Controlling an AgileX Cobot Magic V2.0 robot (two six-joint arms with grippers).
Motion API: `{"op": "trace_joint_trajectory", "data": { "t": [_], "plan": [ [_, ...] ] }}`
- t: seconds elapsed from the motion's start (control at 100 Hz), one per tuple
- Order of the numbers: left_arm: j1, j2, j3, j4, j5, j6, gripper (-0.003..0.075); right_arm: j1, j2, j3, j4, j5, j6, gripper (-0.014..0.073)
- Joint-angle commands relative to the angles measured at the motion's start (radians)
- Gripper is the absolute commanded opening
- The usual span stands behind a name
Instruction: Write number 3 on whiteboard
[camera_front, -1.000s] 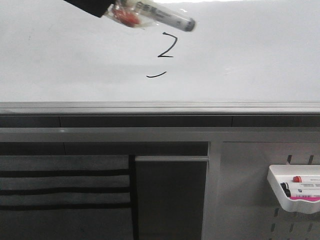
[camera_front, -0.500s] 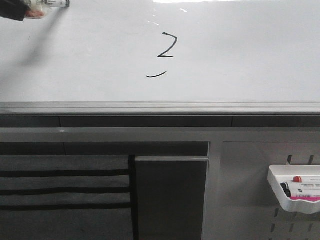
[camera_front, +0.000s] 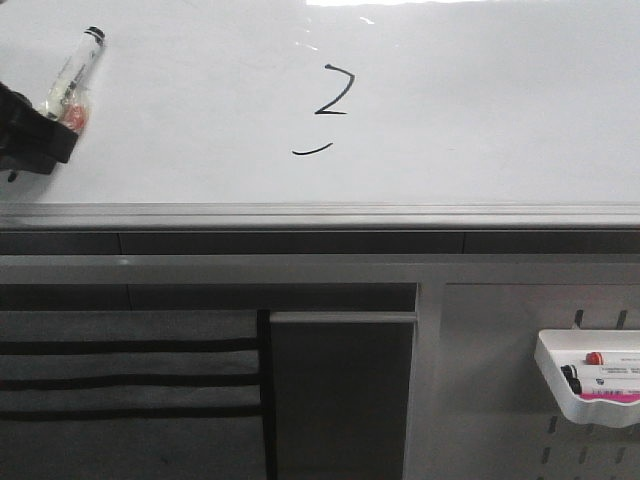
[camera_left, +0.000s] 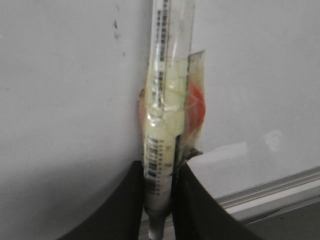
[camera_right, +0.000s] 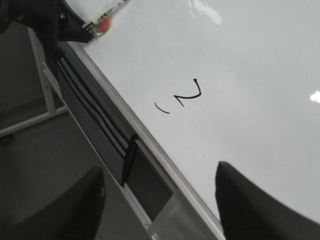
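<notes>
A disjointed number 3 marks the whiteboard; left pincer grips the marker aside, right pincer spread empty; writing looks done.

The left gripper holds a marker at the whiteboard's left edge, well apart from the 3.

We see open whiteboard surface right of the number 3. The left hand with its marker occupies the far left edge.
</notes>
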Motion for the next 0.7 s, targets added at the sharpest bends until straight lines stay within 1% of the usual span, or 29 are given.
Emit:
{"op": "trace_joint_trajectory", "data": {
  "t": [0.0,0.09,0.14,0.2,0.21,0.27,0.3,0.32,0.38,0.47,0.56,0.64,0.69],
  "plan": [
    [0.003,-0.011,-0.024,-0.008,-0.044,-0.012,0.0060,-0.007,-0.005,-0.024,0.031,-0.037,-0.001,0.0421],
    [0.003,-0.009,-0.024,-0.008,-0.042,-0.012,0.0075,-0.007,-0.005,-0.024,0.031,-0.037,-0.001,0.0421],
    [0.003,-0.009,-0.024,-0.008,-0.042,-0.012,0.0102,-0.007,-0.005,-0.024,0.031,-0.037,-0.001,0.0421],
    [0.003,-0.009,-0.024,-0.008,-0.042,-0.012,0.0180,-0.007,-0.005,-0.024,0.033,-0.037,-0.001,0.0421],
    [0.003,-0.009,-0.024,-0.008,-0.042,-0.012,0.0180,-0.007,-0.005,-0.024,0.033,-0.037,-0.001,0.0421],
    [0.003,-0.009,-0.024,-0.008,-0.042,-0.012,0.0283,-0.007,-0.005,-0.024,0.033,-0.037,-0.001,0.0421],
    [0.003,-0.012,-0.026,-0.008,-0.042,-0.012,0.0313,-0.007,-0.005,-0.024,0.033,-0.037,-0.001,0.0421],
    [0.003,-0.016,-0.026,-0.008,-0.041,-0.012,0.0348,-0.007,-0.005,-0.024,0.033,-0.037,0.004,0.0421],
    [0.003,-0.031,-0.026,-0.008,-0.039,-0.012,0.0394,-0.007,-0.005,-0.024,0.033,-0.037,0.017,0.0421],
    [0.003,-0.080,-0.026,-0.008,0.011,-0.012,0.0407,-0.007,-0.012,-0.024,0.031,-0.037,0.104,0.0421],
    [0.003,-0.159,-0.026,0.004,0.122,-0.012,0.0407,-0.007,-0.026,-0.024,-0.007,-0.037,0.239,0.0421],
    [0.003,-0.239,-0.026,0.043,0.208,-0.014,0.0407,-0.007,-0.042,-0.024,-0.112,-0.051,0.385,0.0420],
    [0.005,-0.285,-0.026,0.062,0.246,-0.017,0.0407,-0.007,-0.048,-0.024,-0.204,-0.055,0.505,0.0420]
  ]
}}
